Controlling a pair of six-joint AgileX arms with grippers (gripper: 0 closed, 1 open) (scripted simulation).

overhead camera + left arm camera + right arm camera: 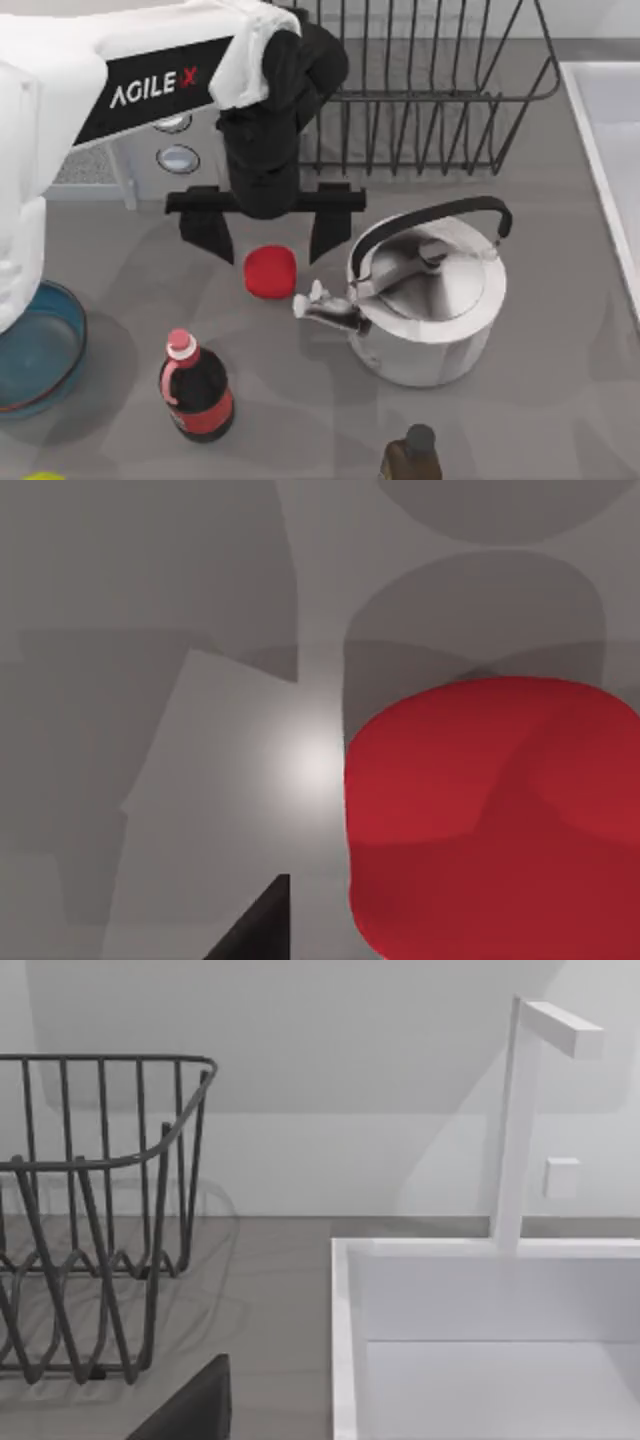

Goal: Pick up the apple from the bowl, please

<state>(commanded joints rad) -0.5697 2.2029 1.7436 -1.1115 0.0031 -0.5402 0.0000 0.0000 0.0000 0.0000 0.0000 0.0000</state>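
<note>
The red apple [270, 272] lies on the grey table, apart from the blue bowl [35, 345] at the left edge, which holds nothing I can see. My left gripper [268, 240] hangs over the apple, open wide, with one black finger on each side of it and no contact visible. In the left wrist view the apple [490, 820] looms large and close, with one dark fingertip [255, 930] beside it. A dark piece of my right gripper [190, 1410] shows in the right wrist view, away from the apple, near the sink.
A steel kettle [430, 290] stands just right of the apple, its spout pointing toward it. A cola bottle [197, 385] stands in front, a brown bottle [410, 455] at the near edge. A wire dish rack [430, 90] is behind and a white sink [610, 150] at the right.
</note>
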